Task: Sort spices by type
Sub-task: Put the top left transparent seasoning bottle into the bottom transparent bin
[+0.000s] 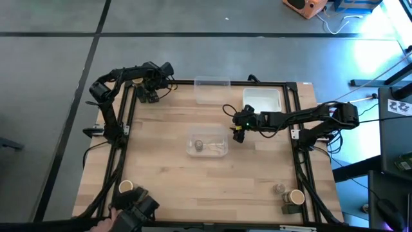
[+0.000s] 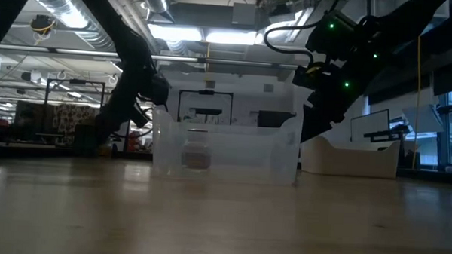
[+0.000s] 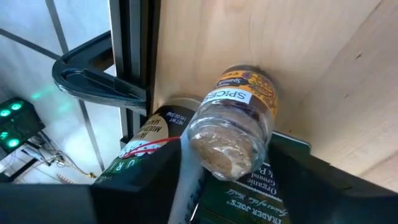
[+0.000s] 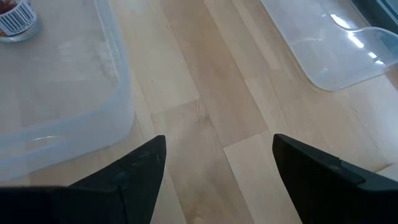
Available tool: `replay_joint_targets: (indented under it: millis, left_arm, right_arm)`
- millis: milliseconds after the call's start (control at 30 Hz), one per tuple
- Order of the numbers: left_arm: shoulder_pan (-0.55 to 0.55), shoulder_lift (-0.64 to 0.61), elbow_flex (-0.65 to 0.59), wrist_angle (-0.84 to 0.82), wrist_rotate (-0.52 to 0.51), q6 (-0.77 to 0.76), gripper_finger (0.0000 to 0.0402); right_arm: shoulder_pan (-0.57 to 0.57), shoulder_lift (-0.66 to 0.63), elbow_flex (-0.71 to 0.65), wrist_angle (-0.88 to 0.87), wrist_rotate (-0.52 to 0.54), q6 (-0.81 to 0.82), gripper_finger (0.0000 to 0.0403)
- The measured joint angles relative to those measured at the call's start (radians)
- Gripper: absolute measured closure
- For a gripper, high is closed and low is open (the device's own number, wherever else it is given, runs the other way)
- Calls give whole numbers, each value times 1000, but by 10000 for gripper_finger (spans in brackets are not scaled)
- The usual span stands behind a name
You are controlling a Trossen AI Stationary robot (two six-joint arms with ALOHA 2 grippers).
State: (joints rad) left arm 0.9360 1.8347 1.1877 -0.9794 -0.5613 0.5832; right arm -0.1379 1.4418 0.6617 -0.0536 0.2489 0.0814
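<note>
My left gripper (image 1: pixel 149 92) is at the table's far left corner, closing on a clear round spice jar (image 3: pixel 233 124) with a yellow and purple label. Under that jar lie dark boxy spice containers (image 3: pixel 249 193) and another jar (image 3: pixel 152 134). My right gripper (image 1: pixel 238 133) hangs open and empty above the table's middle, just right of the middle clear bin (image 1: pixel 215 149). That bin holds one small jar (image 1: pixel 199 145). More spices stand at the near left corner (image 1: pixel 125 187) and the near right corner (image 1: pixel 295 196). My left gripper has the round spice jar between its two fingers (image 3: pixel 146 177), which are closing toward opposite sides of the glass body near its base (image 3: pixel 214 152). The jar's base faces the wrist camera and its far end points at the table. It sits above the other containers, tilted.
A second clear bin (image 1: pixel 212 90) and a white tray (image 1: pixel 262 109) stand along the far edge. The black frame rail (image 3: pixel 134 56) runs close beside my left gripper. Bare wood (image 1: pixel 206 187) lies between the middle bin and the near edge.
</note>
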Motion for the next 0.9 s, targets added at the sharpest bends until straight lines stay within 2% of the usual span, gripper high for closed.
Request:
replay_joint_targets:
  millis: [200,367,700,900]
  left_arm:
    - [0,-2,0,-1,-4,-1,256]
    - [-4,-4,9,-8,-16,-13,299]
    - [-49,-10,56,-29,13,-21,344]
    - [-52,-10,56,-32,29,-27,351]
  right_arm:
    - [0,0,0,0,0,0,110]
    - [0,0,0,0,0,0,110]
    - [0,0,0,-1,0,-1,110]
    - [0,0,0,-1,0,-1,110]
